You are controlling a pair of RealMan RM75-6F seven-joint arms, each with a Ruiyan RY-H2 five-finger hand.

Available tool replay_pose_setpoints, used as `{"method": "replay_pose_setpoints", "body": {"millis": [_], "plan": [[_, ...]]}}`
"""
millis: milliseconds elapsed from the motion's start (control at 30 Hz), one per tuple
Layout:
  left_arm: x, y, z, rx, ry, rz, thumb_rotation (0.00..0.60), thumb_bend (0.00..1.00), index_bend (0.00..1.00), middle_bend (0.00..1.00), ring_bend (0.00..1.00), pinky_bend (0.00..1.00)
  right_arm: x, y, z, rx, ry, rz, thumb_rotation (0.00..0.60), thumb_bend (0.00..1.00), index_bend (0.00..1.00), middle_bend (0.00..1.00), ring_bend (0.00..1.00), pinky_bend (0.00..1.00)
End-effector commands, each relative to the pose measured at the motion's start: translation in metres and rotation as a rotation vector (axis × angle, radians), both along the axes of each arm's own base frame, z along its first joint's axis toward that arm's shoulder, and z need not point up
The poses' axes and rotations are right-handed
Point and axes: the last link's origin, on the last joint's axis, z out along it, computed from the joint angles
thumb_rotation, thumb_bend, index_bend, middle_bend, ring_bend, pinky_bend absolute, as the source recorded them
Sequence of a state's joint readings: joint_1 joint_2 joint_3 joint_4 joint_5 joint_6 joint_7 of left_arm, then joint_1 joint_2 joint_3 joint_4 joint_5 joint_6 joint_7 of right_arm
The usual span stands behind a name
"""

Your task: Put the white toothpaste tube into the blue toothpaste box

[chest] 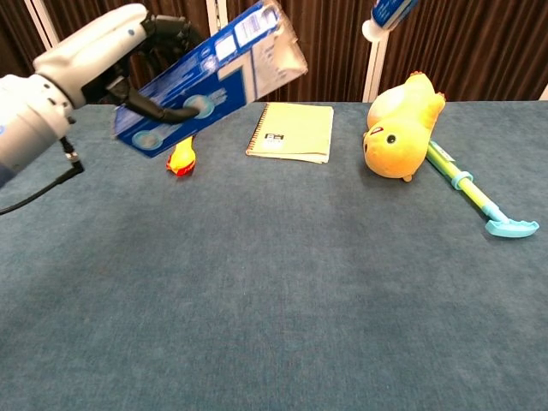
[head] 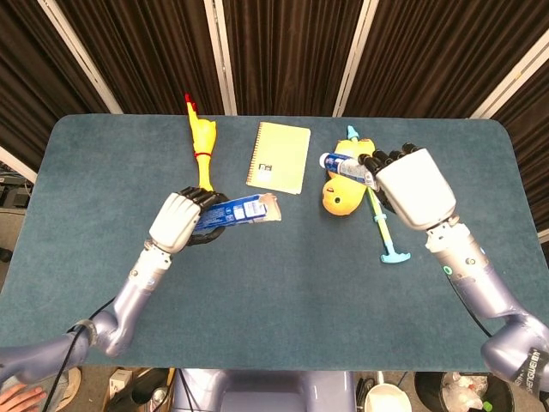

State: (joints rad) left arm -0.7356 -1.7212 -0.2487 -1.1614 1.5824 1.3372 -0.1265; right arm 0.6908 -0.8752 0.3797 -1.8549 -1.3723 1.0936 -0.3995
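Observation:
My left hand (head: pixel 176 221) grips the blue toothpaste box (head: pixel 238 210) in the air, and its open flap end (chest: pixel 282 47) points to the right. In the chest view the box (chest: pixel 205 77) tilts upward, with the left hand (chest: pixel 103 51) around its lower end. Held high over the yellow plush, the white toothpaste tube (head: pixel 347 165) sits in my right hand (head: pixel 412 184), cap pointing left toward the box. Only the tube's cap end (chest: pixel 387 13) shows at the top of the chest view. A wide gap lies between the tube and the box.
On the blue table (head: pixel 283 283) lie a yellow rubber chicken (head: pixel 202 150), a yellow notebook (head: pixel 279 157), a yellow plush duck (chest: pixel 401 128) and a green and light-blue toy pump.

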Motion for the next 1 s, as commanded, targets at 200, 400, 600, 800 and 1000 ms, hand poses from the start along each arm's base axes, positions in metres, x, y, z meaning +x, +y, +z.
{"method": "replay_pose_setpoints", "body": {"millis": [200, 400, 600, 800, 1000], "plan": [[0.017, 0.007, -0.014, 0.025, -0.185, -0.060, 0.600, 0.34, 0.31, 0.43, 0.41, 0.46, 0.002, -0.002, 0.019, -0.019, -0.016, -0.019, 0.600, 0.53, 0.82, 0.74, 0.69, 0.61], [0.010, 0.020, -0.013, 0.045, -0.211, -0.025, 0.600, 0.34, 0.31, 0.43, 0.40, 0.46, 0.009, -0.004, 0.037, -0.005, -0.086, -0.027, 0.600, 0.53, 0.82, 0.74, 0.69, 0.61], [0.006, 0.031, -0.012, 0.059, -0.203, 0.000, 0.600, 0.34, 0.31, 0.43, 0.40, 0.46, 0.017, -0.005, 0.059, 0.047, -0.210, -0.063, 0.600, 0.53, 0.82, 0.74, 0.69, 0.61], [0.005, 0.034, -0.016, 0.052, -0.188, 0.008, 0.600, 0.34, 0.30, 0.43, 0.40, 0.46, 0.018, -0.001, 0.073, 0.106, -0.313, -0.097, 0.600, 0.53, 0.82, 0.74, 0.69, 0.61], [0.005, 0.033, -0.021, 0.048, -0.178, 0.000, 0.600, 0.34, 0.31, 0.43, 0.40, 0.46, 0.021, 0.006, 0.078, 0.209, -0.368, -0.158, 0.600, 0.53, 0.82, 0.74, 0.69, 0.61]]}}
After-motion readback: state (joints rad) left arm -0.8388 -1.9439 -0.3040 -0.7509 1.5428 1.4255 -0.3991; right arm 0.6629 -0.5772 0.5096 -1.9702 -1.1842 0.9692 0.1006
